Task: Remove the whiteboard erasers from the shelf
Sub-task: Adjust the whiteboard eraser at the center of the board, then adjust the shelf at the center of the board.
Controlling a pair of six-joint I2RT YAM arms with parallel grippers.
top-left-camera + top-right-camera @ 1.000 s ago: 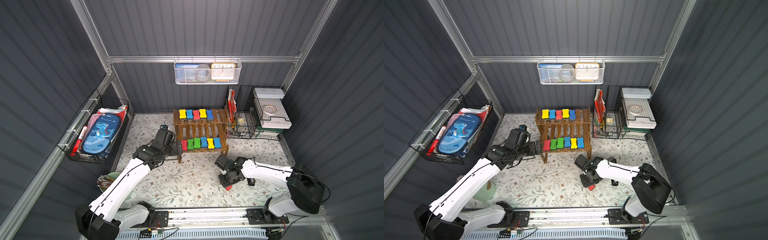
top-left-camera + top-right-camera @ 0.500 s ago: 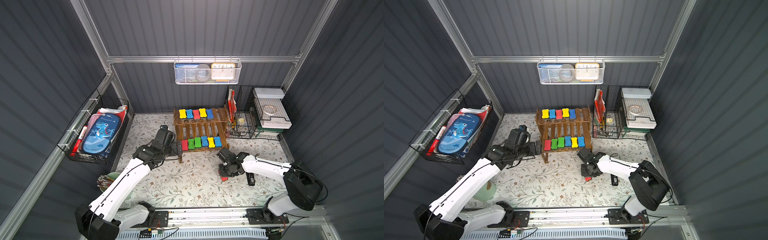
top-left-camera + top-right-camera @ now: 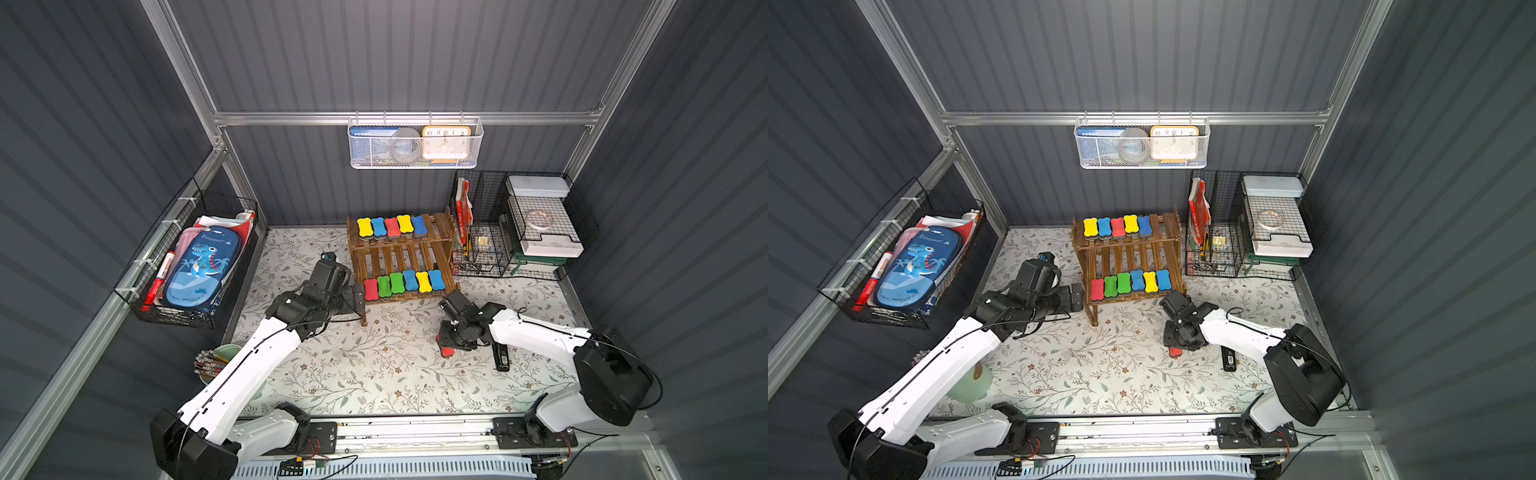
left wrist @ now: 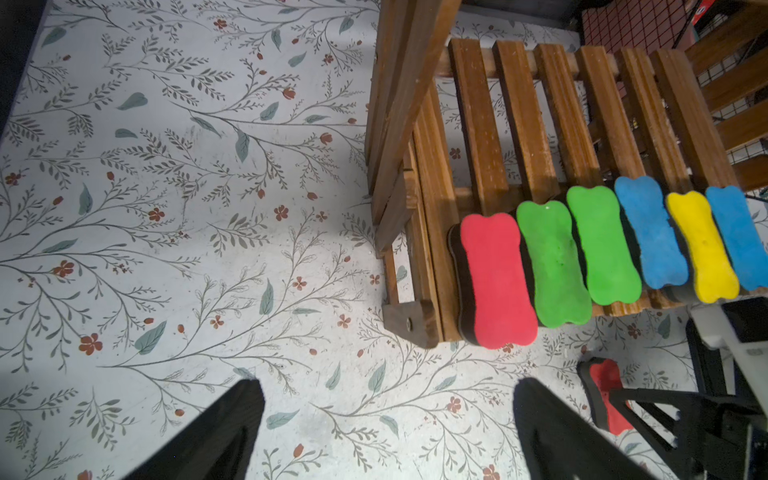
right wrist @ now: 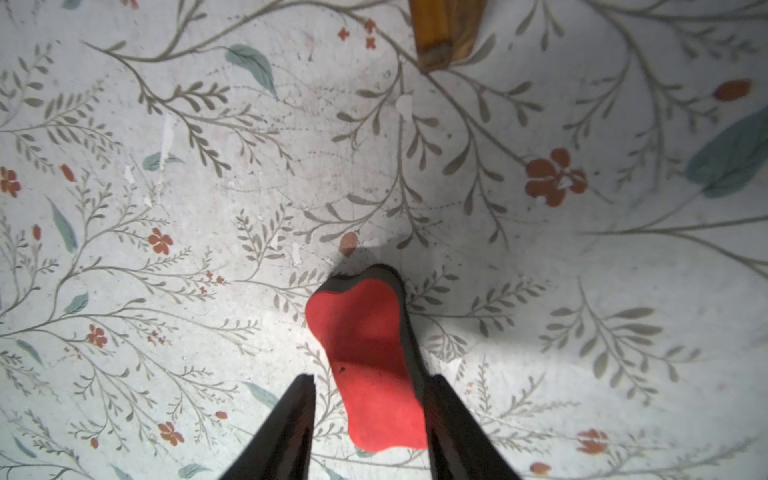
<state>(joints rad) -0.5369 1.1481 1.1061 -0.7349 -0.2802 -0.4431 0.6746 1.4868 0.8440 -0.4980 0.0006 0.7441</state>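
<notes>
Nearest to me, the right gripper (image 5: 370, 379) pointed down at the floral mat (image 3: 374, 365) with its jaws partly apart. The loose red eraser (image 5: 357, 328) lay between them, red face showing. One finger (image 5: 440, 399) stood right against the eraser's dark felt edge, and a strip of mat showed between the eraser and the other finger, so I saw no clamp on it. That eraser sat on the mat in front of the shelf (image 3: 400, 255), off its right front corner.

Further in, the left gripper (image 4: 388, 386) hung with its jaws wide and empty above bare mat, just short of the shelf's left front leg. The lower-tier erasers (image 3: 402, 282), six in a row, lay beyond it, the red one closest. Farthest back, the upper-tier erasers (image 3: 392, 226), five in a row, sat along the top slats.
</notes>
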